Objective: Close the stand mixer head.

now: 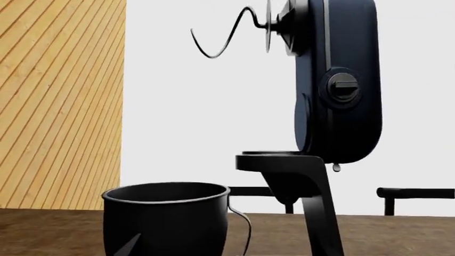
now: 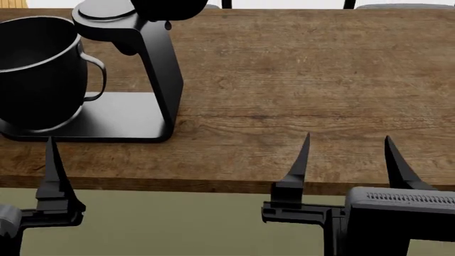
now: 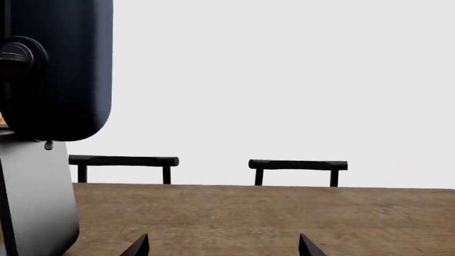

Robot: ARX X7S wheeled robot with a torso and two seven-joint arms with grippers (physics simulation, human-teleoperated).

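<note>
Both my hands hang just off the near edge of the counter (image 2: 299, 80), holding nothing: the right hand (image 2: 348, 160) has its fingers spread, but only one finger of the left hand (image 2: 53, 165) shows, so I can't tell how it's set. Far left, the stand mixer head (image 1: 341, 80) stands tipped straight up on its column (image 2: 160, 64) above the bowl (image 2: 35, 69). Looks heavy, rigid and slick, so I'd push on its rounded top. The head view crops nearly all of it, and the hinge is hard to make out.

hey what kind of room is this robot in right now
Probably a kitchen or dining area: a stand mixer with its bowl sits on a wooden table, with chair backs behind it.
</note>
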